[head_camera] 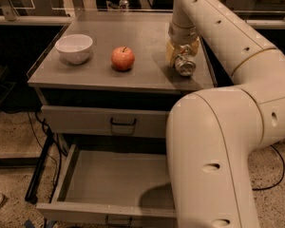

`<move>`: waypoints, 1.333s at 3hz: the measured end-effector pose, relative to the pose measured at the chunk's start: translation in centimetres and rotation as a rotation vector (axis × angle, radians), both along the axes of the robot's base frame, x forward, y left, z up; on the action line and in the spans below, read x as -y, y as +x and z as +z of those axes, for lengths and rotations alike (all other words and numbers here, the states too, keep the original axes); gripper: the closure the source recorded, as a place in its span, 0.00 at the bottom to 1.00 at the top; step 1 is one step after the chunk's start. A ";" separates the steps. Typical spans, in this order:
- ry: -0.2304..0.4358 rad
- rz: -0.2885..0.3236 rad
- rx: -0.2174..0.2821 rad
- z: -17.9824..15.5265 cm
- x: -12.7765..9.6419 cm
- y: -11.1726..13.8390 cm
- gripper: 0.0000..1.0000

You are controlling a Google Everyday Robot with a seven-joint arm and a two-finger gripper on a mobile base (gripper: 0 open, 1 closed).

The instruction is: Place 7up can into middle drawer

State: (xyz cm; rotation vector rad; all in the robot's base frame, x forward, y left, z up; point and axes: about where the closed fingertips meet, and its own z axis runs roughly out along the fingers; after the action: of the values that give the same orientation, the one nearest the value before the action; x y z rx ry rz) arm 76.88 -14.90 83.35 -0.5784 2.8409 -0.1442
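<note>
The 7up can [185, 66], silver and tilted with one end facing the camera, sits low over the right side of the cabinet top [99, 75]. My gripper [183, 56] comes down on it from above and is closing on the can, its yellowish fingers [170, 50] on either side. The middle drawer [114, 184] is pulled out wide below, a grey shallow tray with nothing in it, and my arm's lower link covers its right part.
A red apple [122, 58] and a white bowl [74, 48] stand on the left half of the top. Between the top and the open drawer is a shut grey drawer front [104, 121] with a black handle. Cables run down the cabinet's left side.
</note>
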 end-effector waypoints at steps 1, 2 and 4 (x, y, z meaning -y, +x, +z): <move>0.000 0.000 0.000 0.0 0.0 0.0 0.87; 0.001 0.004 0.004 0.2 0.0 0.0 1.00; 0.052 0.165 0.127 6.0 0.6 -3.7 1.00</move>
State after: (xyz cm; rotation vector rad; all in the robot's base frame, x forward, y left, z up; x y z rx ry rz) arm 73.14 -15.54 89.30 -0.7607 2.6525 -0.0745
